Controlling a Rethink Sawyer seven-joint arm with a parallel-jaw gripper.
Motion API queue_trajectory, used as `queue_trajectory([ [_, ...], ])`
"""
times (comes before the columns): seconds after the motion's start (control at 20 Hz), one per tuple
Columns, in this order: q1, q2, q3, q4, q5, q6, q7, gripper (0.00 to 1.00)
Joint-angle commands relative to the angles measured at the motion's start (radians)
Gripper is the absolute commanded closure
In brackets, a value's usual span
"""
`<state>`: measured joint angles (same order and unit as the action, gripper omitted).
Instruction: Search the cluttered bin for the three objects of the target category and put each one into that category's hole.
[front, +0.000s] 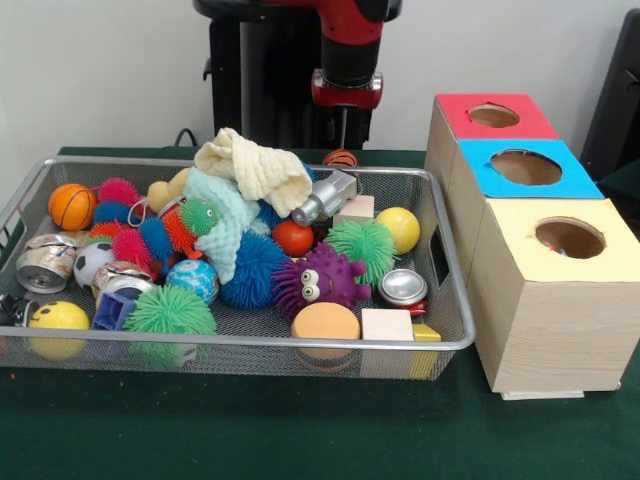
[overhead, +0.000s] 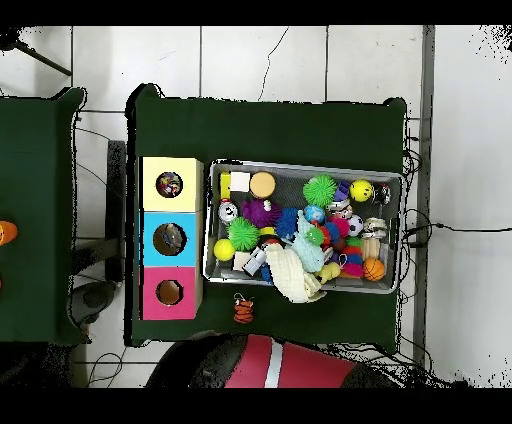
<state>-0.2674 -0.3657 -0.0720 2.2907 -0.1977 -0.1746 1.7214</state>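
Orange and tiger-striped, 1 toy (overhead: 244, 309) is lying outside the wire-mesh bin (front: 452, 300), on the green cloth near the red-topped box (overhead: 170, 292); something is sitting inside the yellow box's hole (overhead: 169, 184). Sorting is looking unfinished. Sawyer's arm (front: 347, 60) is hanging upright behind the bin, its gripper (front: 341, 128) wide open.

Bright, even light (soft shadows only); glare on the cans (front: 404, 286).

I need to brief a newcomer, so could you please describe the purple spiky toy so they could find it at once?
Start at the mesh bin and go to its front rim. The purple toy lies there, behind an orange disc. Unlike the green and blue spiky balls beside it, it has two eyes.
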Motion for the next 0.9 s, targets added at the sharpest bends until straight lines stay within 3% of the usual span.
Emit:
queue_trajectory([
  [0.05, -0.020, 0.029, 0.083, -0.181, 0.010, -0.067, 0.152, 0.00],
  [0.5, -0.015, 0.037, 0.063, -0.208, -0.004, -0.049, 0.132, 0.00],
  [0.9, -0.011, 0.102, 0.065, -0.256, -0.001, -0.086, 0.138, 0.00],
])
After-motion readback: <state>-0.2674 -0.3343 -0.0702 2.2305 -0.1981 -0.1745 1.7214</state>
